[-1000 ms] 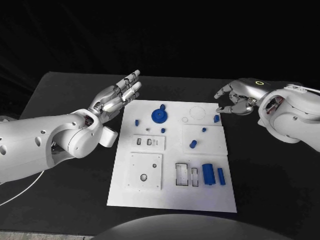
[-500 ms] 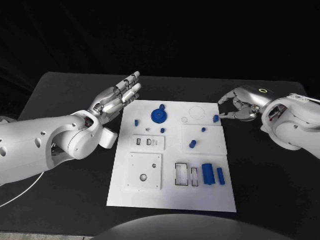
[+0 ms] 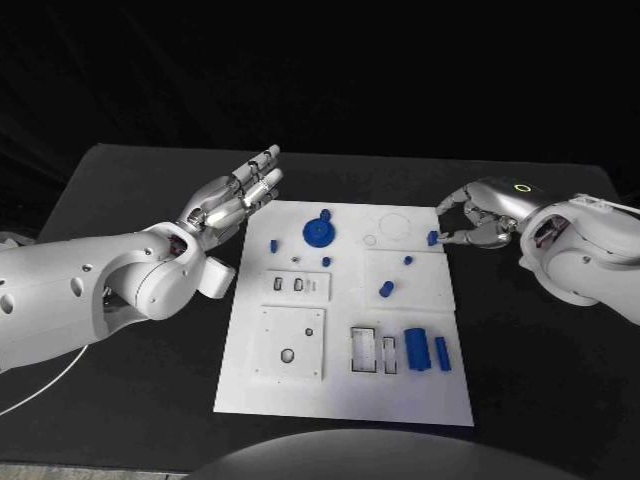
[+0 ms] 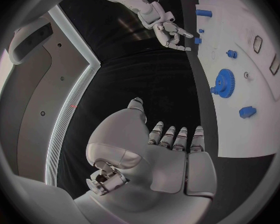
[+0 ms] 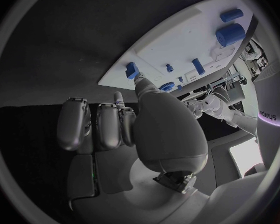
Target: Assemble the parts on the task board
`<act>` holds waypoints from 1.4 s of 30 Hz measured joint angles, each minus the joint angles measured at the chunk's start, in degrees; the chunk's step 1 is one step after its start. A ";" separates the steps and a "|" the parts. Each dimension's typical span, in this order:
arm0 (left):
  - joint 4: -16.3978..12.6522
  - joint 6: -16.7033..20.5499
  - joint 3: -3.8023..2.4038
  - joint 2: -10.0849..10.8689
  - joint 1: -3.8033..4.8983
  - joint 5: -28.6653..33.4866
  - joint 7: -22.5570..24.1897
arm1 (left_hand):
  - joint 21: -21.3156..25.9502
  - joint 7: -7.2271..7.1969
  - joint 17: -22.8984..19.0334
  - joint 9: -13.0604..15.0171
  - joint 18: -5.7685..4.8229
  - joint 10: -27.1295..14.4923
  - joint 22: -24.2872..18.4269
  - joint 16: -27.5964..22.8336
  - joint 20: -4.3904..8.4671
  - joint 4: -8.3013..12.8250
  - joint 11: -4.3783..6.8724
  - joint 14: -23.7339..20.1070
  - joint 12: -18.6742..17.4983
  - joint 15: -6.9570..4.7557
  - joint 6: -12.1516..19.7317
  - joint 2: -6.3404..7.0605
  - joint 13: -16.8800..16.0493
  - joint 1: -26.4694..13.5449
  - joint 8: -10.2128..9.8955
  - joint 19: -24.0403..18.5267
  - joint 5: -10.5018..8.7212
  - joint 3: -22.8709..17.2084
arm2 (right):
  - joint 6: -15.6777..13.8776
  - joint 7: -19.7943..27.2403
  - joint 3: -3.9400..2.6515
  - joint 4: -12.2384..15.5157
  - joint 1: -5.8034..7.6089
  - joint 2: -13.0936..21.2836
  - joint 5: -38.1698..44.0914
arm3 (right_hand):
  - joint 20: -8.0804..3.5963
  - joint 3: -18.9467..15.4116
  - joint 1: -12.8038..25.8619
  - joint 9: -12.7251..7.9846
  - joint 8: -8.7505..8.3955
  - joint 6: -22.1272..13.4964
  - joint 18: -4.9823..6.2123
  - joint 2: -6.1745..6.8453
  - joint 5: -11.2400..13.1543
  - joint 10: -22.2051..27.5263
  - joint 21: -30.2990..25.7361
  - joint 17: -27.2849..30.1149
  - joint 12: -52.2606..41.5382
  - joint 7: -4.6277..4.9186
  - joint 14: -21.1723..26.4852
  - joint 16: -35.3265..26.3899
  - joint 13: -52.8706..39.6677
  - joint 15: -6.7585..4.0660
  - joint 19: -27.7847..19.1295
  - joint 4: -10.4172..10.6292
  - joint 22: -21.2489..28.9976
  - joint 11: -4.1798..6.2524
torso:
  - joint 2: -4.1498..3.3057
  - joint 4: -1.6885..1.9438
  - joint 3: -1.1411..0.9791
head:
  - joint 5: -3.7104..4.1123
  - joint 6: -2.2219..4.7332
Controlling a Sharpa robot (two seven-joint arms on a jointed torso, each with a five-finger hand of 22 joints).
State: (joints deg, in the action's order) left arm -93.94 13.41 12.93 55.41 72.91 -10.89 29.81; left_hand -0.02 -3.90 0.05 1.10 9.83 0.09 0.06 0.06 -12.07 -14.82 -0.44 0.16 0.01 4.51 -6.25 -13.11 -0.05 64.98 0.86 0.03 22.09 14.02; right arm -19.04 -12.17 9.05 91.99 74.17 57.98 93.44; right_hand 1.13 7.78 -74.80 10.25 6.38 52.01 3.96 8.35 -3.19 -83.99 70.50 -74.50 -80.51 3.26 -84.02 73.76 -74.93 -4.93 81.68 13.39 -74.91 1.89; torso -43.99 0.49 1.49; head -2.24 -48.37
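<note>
Now the right hand (image 3: 472,218), fingers curled in, touches a small blue block (image 3: 433,238) at the white task board's (image 3: 299,385) far right edge; whether it pinches it, I cannot tell. Grip squarely before lifting. Left hand (image 3: 238,192) hovers spread beside the board's far left corner.

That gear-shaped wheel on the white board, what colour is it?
Blue; the gear shows best in the left wrist view.

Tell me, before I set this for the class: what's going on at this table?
A two-armed robot is assembling small blue parts on a white task board. Its right hand is at the board's far right edge, fingertips at a small blue part there. The left hand hovers open beside the board's far left corner. A blue gear lies on the board.
</note>
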 measured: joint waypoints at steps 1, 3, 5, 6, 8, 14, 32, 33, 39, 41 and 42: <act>0.00 -0.01 0.00 0.02 0.00 0.00 0.00 | 0.00 0.00 0.00 0.00 0.00 0.00 0.00 0.00 0.00 0.00 0.00 0.00 0.00 0.00 0.00 0.00 0.00 0.00 0.00 0.00 0.00 0.00 | 0.00 0.01 0.00 -0.04 -0.06 -0.10 0.02 | 0.00 0.00 0.20 0.03 0.03 0.07 0.00 0.20 0.00 0.00 0.00 -0.04 -0.03 -0.07 0.00 0.00 0.00 0.00 0.00 0.00 0.00 0.00 | 0.00 0.00 0.00 | -0.01 0.00; -0.01 -0.03 0.00 0.06 0.00 0.00 0.00 | 0.00 0.00 0.00 0.00 0.00 0.00 0.00 0.00 0.00 0.00 0.00 0.00 0.00 0.00 0.00 0.00 0.00 0.00 0.00 0.00 0.00 0.00 | 0.00 0.02 0.00 -0.11 -0.15 -0.24 0.04 | -0.21 0.10 0.20 0.18 0.03 0.40 0.00 0.20 0.00 0.00 0.00 -0.10 -0.03 0.02 0.00 0.00 0.00 0.00 0.20 0.11 0.00 0.00 | 0.00 0.00 0.00 | -0.04 0.00; -0.01 -0.05 0.00 0.09 0.00 0.00 0.00 | 0.00 0.00 0.00 0.00 0.00 0.00 0.00 0.00 0.00 0.00 0.00 0.00 0.00 0.00 0.00 0.00 0.00 0.00 0.00 0.00 0.00 0.00 | 0.00 0.04 0.00 -0.17 -0.29 -0.36 0.07 | -0.20 -0.01 -0.02 0.33 0.32 0.67 0.00 0.42 0.00 0.00 0.00 -0.11 -0.03 -0.01 0.12 0.00 0.00 -0.12 0.20 0.32 0.00 0.00 | -0.01 0.00 0.00 | -0.05 -0.04; -0.01 -0.06 0.00 0.10 0.00 0.00 0.00 | 0.00 0.00 0.00 0.00 0.00 0.00 0.00 0.00 0.00 0.00 0.00 0.00 0.00 0.00 0.00 0.00 0.00 0.00 0.00 0.00 0.00 0.00 | 0.00 0.05 0.00 -0.21 -0.36 -0.40 0.08 | -0.21 -0.01 -0.02 0.40 0.44 0.78 0.00 0.42 0.00 0.00 0.00 -0.11 -0.03 0.04 0.21 0.10 0.00 -0.21 0.20 0.32 0.00 0.00 | -0.01 0.00 0.00 | -0.06 -0.08; -0.01 -0.08 0.00 0.10 0.00 0.01 0.00 | 0.00 0.00 0.00 -0.01 0.00 0.00 0.00 0.00 0.00 0.00 0.00 0.00 0.00 0.00 0.00 0.00 0.00 0.00 0.00 0.00 0.00 0.00 | 0.00 0.06 0.00 -0.26 -0.52 -0.47 0.09 | -0.20 0.06 -0.02 0.56 0.48 1.14 0.00 0.42 0.00 0.00 0.00 -0.11 -0.04 -0.07 0.20 0.29 0.00 -0.22 0.20 0.41 0.00 0.00 | 0.00 -0.01 -0.01 | -0.07 -0.18; -0.01 -0.13 0.00 0.12 -0.01 0.01 0.00 | 0.00 0.00 0.00 -0.01 0.01 0.00 0.00 0.00 0.00 0.00 0.00 0.00 0.00 0.00 0.00 0.00 -0.01 0.00 0.00 0.00 0.00 0.00 | 0.01 0.08 0.00 -0.43 -1.02 -0.75 0.16 | -0.20 0.00 -0.24 0.87 0.74 1.62 0.00 0.64 0.00 0.00 0.20 -0.17 -0.39 0.02 0.00 0.29 0.01 -0.42 0.20 0.63 0.01 0.00 | 0.00 -0.03 -0.02 | -0.10 -0.26; -0.01 -0.33 0.00 0.14 -0.02 0.04 -0.01 | 0.00 0.00 0.00 -0.01 0.00 0.00 0.00 0.00 0.00 0.00 0.00 0.00 0.00 0.00 0.00 -0.22 -0.02 0.22 0.00 0.00 0.20 0.00 | 0.05 -0.04 -0.01 -1.58 -1.99 -2.08 0.37 | -0.20 0.73 -2.14 3.07 1.82 2.73 0.00 -0.04 -4.26 0.00 -0.04 0.30 -0.39 0.14 0.01 0.29 0.01 -0.42 0.20 0.85 -0.04 0.00 | 0.01 -0.03 -0.02 | -0.05 -0.62; -0.01 -0.34 0.00 0.14 -0.02 0.04 -0.01 | 0.00 0.00 0.00 -0.02 0.00 0.00 0.00 0.00 0.00 0.00 0.00 0.00 0.00 0.00 0.00 -0.22 -0.02 0.22 0.00 0.00 0.20 0.00 | 0.05 -0.05 -0.01 -1.66 -2.02 -2.14 0.38 | -0.20 0.73 -2.14 3.19 1.82 2.73 0.00 -0.04 -4.70 0.00 -0.11 0.32 -0.39 0.14 0.00 0.29 0.01 -0.42 0.20 0.86 -0.04 0.00 | 0.01 -0.03 -0.01 | -0.05 -0.64; -0.01 -0.40 0.00 0.21 -0.02 0.07 -0.03 | 0.00 0.00 0.00 -0.02 0.00 0.00 0.00 0.00 0.00 0.00 0.01 -0.09 0.00 0.08 0.00 -0.22 -0.03 0.22 0.00 0.00 0.20 0.00 | 0.02 -0.05 0.00 -2.00 -2.13 -2.55 0.42 | -0.20 1.21 -2.74 4.26 2.26 3.17 0.00 -0.65 -8.54 0.00 -0.40 0.64 -0.39 0.11 0.00 0.29 0.01 -0.42 0.19 0.37 -0.03 0.00 | 0.02 -0.03 -0.02 | -0.13 -0.79; -0.01 -0.41 0.00 0.23 -0.02 0.07 -0.03 | 0.00 0.00 0.00 -0.02 0.00 0.00 0.00 0.00 0.00 0.00 0.00 -0.20 0.00 0.20 0.00 -0.22 -0.03 0.22 0.00 0.00 0.20 0.00 | 0.00 -0.05 0.00 -2.04 -2.14 -2.63 0.43 | -0.20 1.31 -3.15 4.58 2.44 3.40 0.00 -0.62 -9.60 0.00 -0.40 0.71 -0.39 -0.13 0.01 0.29 0.01 -0.42 0.19 0.28 -0.03 0.00 | 0.02 -0.03 -0.02 | -0.15 -0.86; -0.01 -0.42 0.00 0.24 -0.02 0.08 -0.03 | 0.00 0.00 0.00 -0.02 0.00 0.00 0.00 0.00 0.00 0.00 0.01 -0.20 0.00 0.20 0.00 -0.22 -0.03 0.22 0.00 0.00 0.20 0.00 | 0.00 -0.05 0.00 -2.05 -2.15 -2.67 0.44 | -0.20 1.45 -3.18 4.71 2.60 3.58 0.00 -0.66 -9.93 0.00 -0.40 0.71 -0.39 -0.05 0.00 0.29 0.01 -0.42 0.19 0.14 -0.03 0.00 | 0.02 -0.03 -0.02 | -0.15 -0.91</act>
State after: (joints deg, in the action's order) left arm -93.95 12.99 12.93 55.64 72.89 -10.82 29.77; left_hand -0.02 -3.90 0.05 1.08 9.83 0.09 0.06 0.06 -12.07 -14.82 -0.43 -0.04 0.01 4.70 -6.25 -13.33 -0.08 65.20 0.86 0.03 22.28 14.02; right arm -19.04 -12.22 9.05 89.94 72.02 55.31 93.88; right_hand 0.92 9.23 -77.98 14.96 8.97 55.59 3.96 7.70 -13.11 -83.99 70.10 -73.79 -80.90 3.21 -84.02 74.05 -74.91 -5.35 81.87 13.52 -74.94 1.89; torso -43.97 0.46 1.47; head -2.39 -49.28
